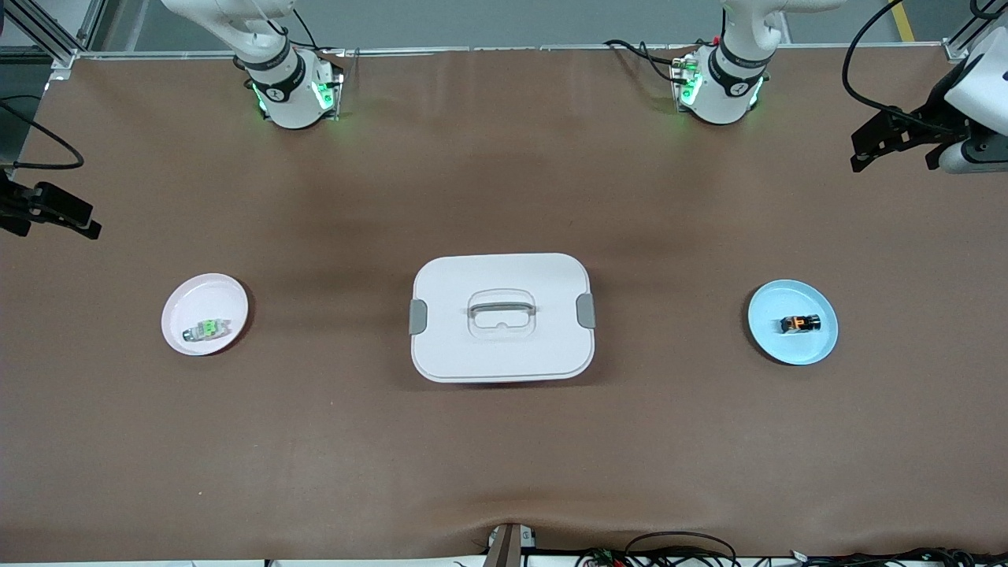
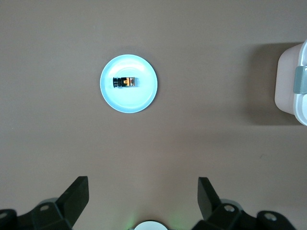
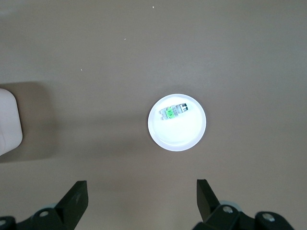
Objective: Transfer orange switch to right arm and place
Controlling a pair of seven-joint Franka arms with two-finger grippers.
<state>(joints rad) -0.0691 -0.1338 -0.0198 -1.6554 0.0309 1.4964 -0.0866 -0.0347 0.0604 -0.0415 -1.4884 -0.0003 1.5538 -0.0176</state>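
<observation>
The orange switch, a tiny black block with a glowing orange centre, lies on a light blue plate toward the left arm's end of the table. It also shows in the left wrist view on that plate. My left gripper is up in the air at the table's end, open and empty, apart from the plate. My right gripper is up at the right arm's end of the table, open and empty.
A white lidded container with grey latches stands mid-table; its edge shows in both wrist views. A clear part with a green centre lies on a pale pink plate toward the right arm's end.
</observation>
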